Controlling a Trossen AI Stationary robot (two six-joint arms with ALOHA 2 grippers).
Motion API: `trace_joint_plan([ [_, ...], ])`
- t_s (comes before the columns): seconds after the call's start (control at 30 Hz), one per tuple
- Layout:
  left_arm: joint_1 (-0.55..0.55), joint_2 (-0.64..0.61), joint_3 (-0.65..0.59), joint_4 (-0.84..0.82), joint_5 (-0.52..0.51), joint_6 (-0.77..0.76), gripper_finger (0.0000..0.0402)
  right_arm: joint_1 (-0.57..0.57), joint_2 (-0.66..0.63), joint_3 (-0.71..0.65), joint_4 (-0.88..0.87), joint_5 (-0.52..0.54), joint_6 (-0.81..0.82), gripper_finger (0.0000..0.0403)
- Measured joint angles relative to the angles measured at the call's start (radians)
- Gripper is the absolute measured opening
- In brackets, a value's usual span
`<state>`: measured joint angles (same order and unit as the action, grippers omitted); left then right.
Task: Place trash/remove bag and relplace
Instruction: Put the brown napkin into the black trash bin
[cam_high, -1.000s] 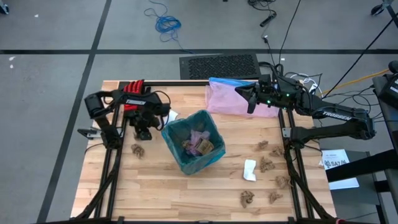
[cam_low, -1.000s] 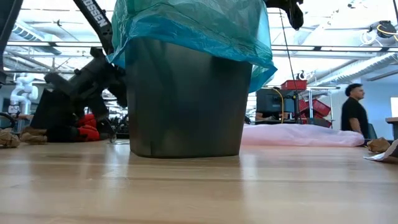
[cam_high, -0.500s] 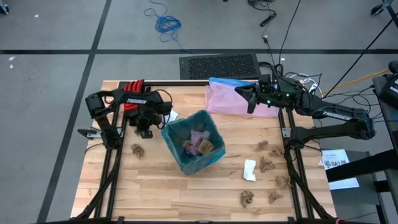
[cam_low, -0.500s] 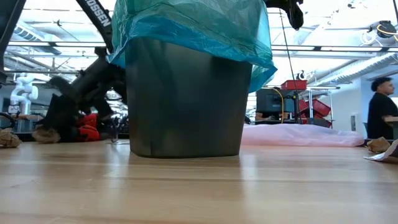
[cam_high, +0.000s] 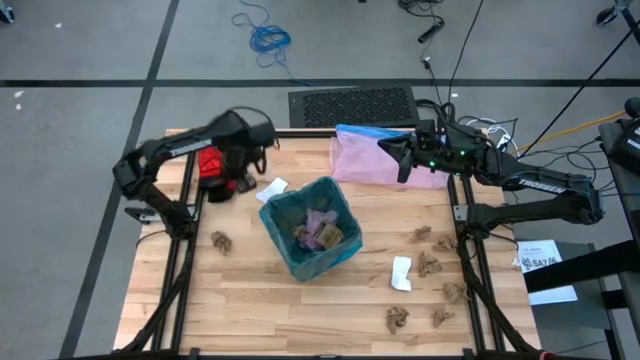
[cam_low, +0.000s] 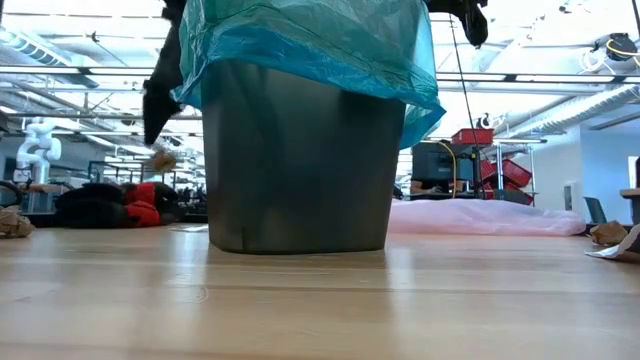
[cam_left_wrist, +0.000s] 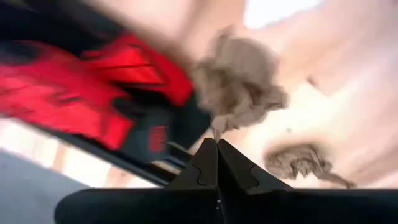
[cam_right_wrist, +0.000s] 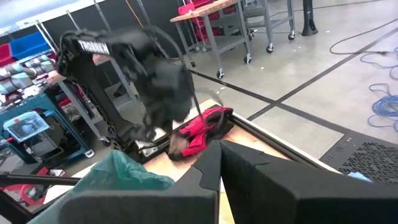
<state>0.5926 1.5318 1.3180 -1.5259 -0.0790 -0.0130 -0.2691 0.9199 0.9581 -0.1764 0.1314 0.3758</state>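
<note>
My left gripper (cam_left_wrist: 216, 148) is clamped on a crumpled brown paper wad (cam_left_wrist: 239, 84), raised above the table's far left corner near a red and black object (cam_high: 213, 163). My right gripper (cam_high: 400, 160) is closed, empty, over the pink bag (cam_high: 362, 157). The bag (cam_high: 300, 222) lines the bin (cam_low: 300, 160) mid-table.

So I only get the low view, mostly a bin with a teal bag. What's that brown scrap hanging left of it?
Observer: A crumpled brown paper wad, pinched in the left tool, per its wrist view.
Operator: Is the bin empty?
Observer: No. From above, the bag holds pink and tan trash.
Operator: And the other arm?
Observer: The right tool is shut, over a pink bag.
</note>
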Motion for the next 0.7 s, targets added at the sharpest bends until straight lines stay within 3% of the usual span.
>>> trace_joint_plan([
  [0.17,0.042,-0.055,0.183,-0.014,-0.05,-0.109,0.0,0.0,0.0,0.0,0.0,0.004,-0.019,0.0],
  [0.27,0.057,-0.088,0.282,0.034,-0.03,-0.188,0.0,0.0,0.0,0.0,0.0,0.004,-0.021,0.0],
  [0.53,-0.023,-0.131,0.474,0.199,0.251,-0.14,0.0,-0.001,0.0,0.0,0.0,0.008,-0.025,0.0],
  [0.7,-0.136,-0.13,0.493,0.254,0.383,-0.082,0.0,-0.009,0.0,0.0,0.001,0.024,-0.029,0.0],
])
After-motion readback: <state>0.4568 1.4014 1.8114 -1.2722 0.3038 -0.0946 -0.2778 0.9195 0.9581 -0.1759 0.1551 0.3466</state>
